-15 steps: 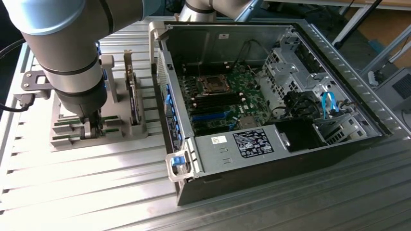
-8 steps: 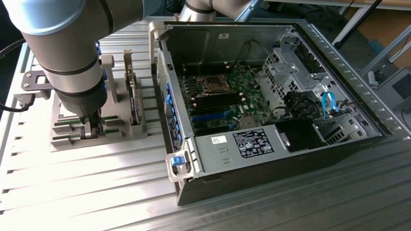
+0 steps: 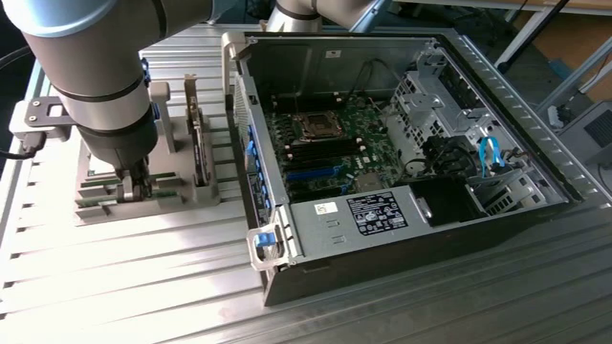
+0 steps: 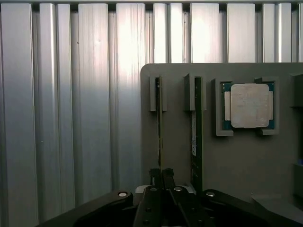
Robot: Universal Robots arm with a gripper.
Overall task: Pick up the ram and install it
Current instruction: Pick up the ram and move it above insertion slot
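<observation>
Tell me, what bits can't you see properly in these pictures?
- Exterior view: the arm covers much of the grey holder, hiding the grip.
- Wrist view: the ram stands edge-on, chips unseen; the gripper, shut on it, covers its near end.
- Wrist view: the picture's edge cuts off the holder beyond the CPU.
- Exterior view: the motherboard slots are too small to tell empty from full.
</observation>
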